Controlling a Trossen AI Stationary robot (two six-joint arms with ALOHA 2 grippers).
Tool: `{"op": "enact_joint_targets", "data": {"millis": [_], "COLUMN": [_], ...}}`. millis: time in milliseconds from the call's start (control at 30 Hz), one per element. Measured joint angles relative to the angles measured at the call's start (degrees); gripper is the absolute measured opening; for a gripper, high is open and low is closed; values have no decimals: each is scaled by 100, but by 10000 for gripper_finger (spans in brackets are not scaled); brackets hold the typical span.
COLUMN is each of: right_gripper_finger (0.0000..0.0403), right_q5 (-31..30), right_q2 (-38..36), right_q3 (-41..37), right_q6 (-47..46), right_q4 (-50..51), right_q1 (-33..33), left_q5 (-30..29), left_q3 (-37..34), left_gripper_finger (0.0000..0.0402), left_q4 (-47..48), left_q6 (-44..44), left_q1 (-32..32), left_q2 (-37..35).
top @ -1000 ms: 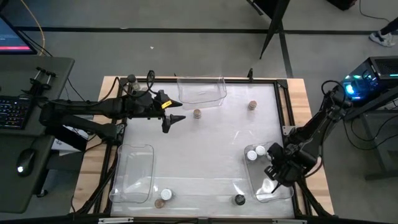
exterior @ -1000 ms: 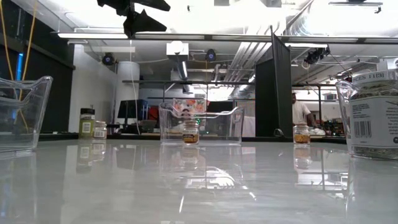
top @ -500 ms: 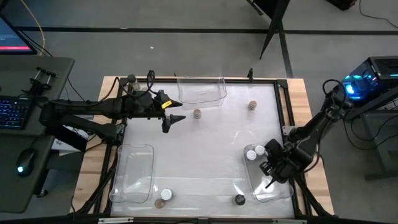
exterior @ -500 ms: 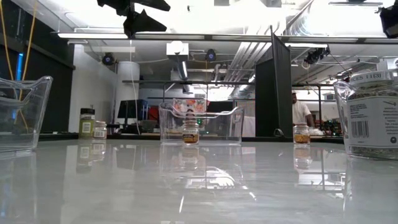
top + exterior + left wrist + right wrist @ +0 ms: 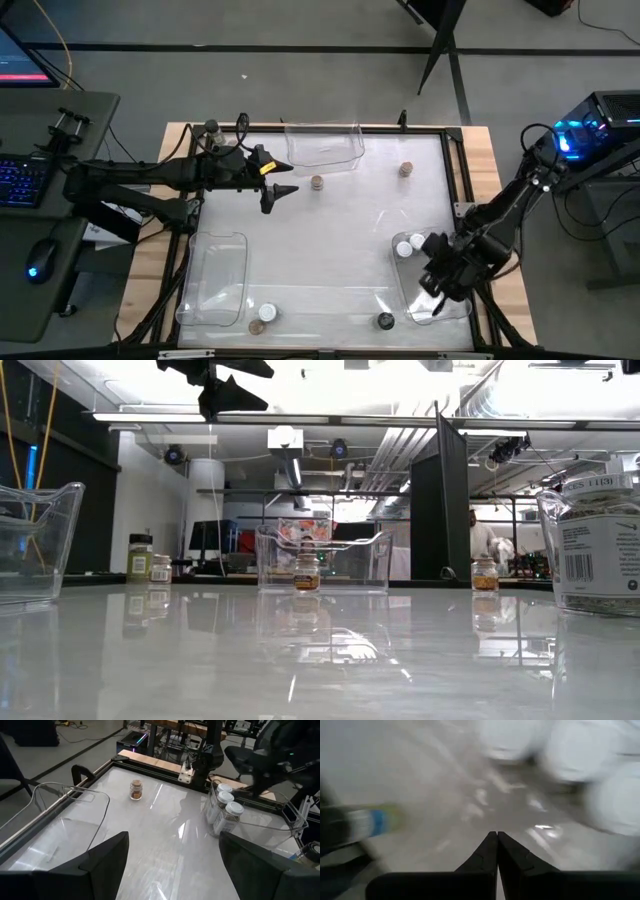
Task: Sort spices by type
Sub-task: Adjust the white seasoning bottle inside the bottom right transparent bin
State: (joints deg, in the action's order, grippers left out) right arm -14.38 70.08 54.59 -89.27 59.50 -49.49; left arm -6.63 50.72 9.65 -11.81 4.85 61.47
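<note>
Left gripper [image 5: 287, 190] fingers spread; right gripper [image 5: 497, 851] fingers pressed together.

Tabletop [image 5: 330, 230] white, glossy. Left pincer [image 5: 283, 191] hangs over the far-left part, jaws spread, empty. Right pincer [image 5: 436, 300] over the near-right clear bin [image 5: 410, 305]; white-lidded jars [image 5: 404, 249] at that bin's far end. Brown-lidded jar [image 5: 316, 183] just before the far bin [image 5: 325, 146]; another [image 5: 405, 170] far right. Black-lidded jar [image 5: 385, 321] at near edge. Near-left bin [image 5: 215, 280]; two jars [image 5: 262, 319] beside it.
</note>
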Motion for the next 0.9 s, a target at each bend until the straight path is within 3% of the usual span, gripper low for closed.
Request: {"op": "enact_joint_targets", "data": {"millis": [100, 500, 900], "right_gripper_finger": [0, 0, 0], "right_q5": [-10, -165, -278], "right_q2": [90, 1028, 1091], "right_q3": [0, 0, 0], "right_q6": [452, 1240, 1585], "right_q4": [-536, -711, -708], "right_q1": [121, 1037, 1586], "left_q5": [2, 2, 2], "left_q3": [0, 0, 0], "left_gripper_finger": [294, 294, 294], "left_q4": [0, -1, 2], "left_q6": [0, -1, -3], "left_q1": [2, -1, -1], "left_q2": [0, 0, 2]}}
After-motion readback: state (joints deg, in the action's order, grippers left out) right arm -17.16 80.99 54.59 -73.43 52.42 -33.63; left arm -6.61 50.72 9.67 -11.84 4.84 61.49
